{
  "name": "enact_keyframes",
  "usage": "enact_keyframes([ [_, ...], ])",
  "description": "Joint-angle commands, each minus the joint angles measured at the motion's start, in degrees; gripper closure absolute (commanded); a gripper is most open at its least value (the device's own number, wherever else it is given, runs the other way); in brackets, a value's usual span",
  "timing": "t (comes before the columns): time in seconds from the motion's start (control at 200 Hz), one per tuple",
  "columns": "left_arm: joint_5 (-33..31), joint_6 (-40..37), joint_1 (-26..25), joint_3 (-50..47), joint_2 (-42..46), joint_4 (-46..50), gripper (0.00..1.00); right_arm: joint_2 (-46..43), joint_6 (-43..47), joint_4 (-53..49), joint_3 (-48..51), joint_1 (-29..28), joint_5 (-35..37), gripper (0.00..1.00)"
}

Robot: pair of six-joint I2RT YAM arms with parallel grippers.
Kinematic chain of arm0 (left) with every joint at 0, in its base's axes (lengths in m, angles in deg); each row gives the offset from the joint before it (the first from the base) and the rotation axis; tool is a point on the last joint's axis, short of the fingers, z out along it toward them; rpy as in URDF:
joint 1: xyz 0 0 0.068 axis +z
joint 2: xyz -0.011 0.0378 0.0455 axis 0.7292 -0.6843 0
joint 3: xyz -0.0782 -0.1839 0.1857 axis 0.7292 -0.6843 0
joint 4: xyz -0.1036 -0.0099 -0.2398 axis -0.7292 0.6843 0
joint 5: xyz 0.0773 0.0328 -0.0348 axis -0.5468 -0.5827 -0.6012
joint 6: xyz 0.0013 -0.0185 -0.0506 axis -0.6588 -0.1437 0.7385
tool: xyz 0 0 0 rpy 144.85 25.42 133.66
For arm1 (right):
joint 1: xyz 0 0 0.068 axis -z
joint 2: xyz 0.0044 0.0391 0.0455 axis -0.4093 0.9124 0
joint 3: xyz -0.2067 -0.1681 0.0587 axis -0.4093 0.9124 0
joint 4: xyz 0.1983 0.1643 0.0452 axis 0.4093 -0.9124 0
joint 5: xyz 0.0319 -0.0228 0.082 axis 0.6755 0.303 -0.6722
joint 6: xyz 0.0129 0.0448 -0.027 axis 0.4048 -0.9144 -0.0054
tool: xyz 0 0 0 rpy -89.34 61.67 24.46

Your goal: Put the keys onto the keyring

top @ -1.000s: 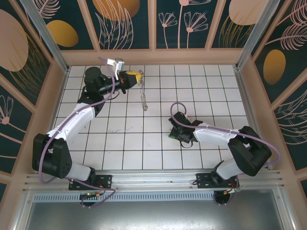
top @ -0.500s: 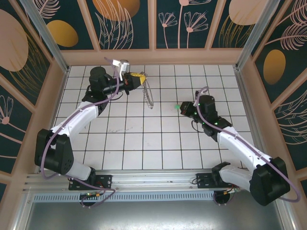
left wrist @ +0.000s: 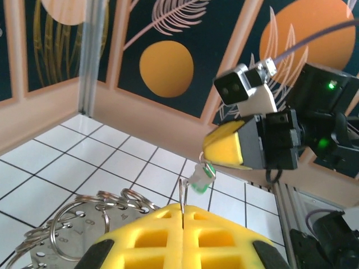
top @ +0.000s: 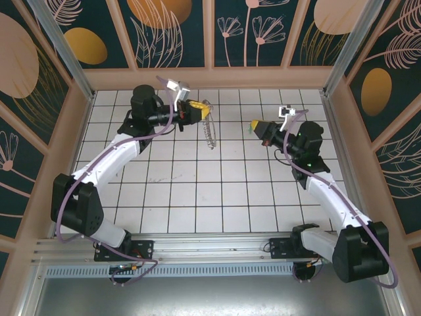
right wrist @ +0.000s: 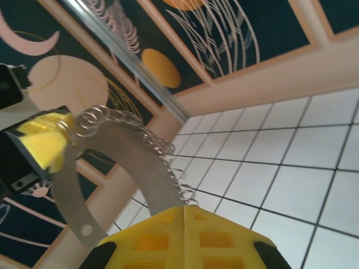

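My left fingers [top: 191, 107] are clenched on the rim of the large, thin grey metal hoop [top: 209, 131] fringed with small silvery rings. They hold it clear of the white tiled bench [top: 197, 197], in the upper middle of the overhead frame. The hoop hangs below the fingers and looks edge-on from above, its line running up and down the frame.

My right fingers [top: 258, 124] are clenched too. In the left wrist view the tiny green-headed key [left wrist: 200, 181] juts from their tips, its head pointing down and left toward the hoop wire I hold. I cannot make out its blade or which way that lies.

Overhead, the key sits to the right of the hoop, near but apart, at about the same height in the frame. So the right arm carries the piece that must travel leftward. I judge the next move turns on bringing the key's head squarely onto that thin wire. It is a fine target, and a slight misalignment would glance off.
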Motion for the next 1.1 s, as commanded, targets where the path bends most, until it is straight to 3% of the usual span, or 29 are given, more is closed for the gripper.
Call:
enact_keyframes([
  [0.0,2.1,-5.2,-1.5,3.5,-1.3,3.3,1.0,0.8,-0.6,9.8,0.7,0.8,-6.6,1.0],
  [0.135,2.5,-6.6,-2.6,5.5,-3.1,3.9,1.0,1.4,-0.1,10.7,0.5,0.7,-5.6,1.0],
  [0.27,2.8,-7.1,-3.3,8.7,-5.5,5.7,1.0,2.9,2.4,4.0,-2.4,0.8,-2.7,1.0],
  [0.465,2.8,-8.0,-4.1,12.4,-8.5,7.4,1.0,1.9,0.5,7.2,0.4,0.8,2.3,1.0],
  [0.611,2.9,-8.3,-4.3,14.2,-9.5,8.7,1.0,2.0,1.1,6.1,-0.7,0.6,-1.8,1.0],
  [0.886,2.6,-7.2,-5.1,16.0,-11.8,9.3,1.0,1.5,3.7,16.9,2.1,0.2,-11.9,1.0],
  [1.096,1.8,-6.5,-6.0,15.9,-11.6,9.3,1.0,1.9,4.6,19.2,1.2,-1.3,-12.3,1.0],
])
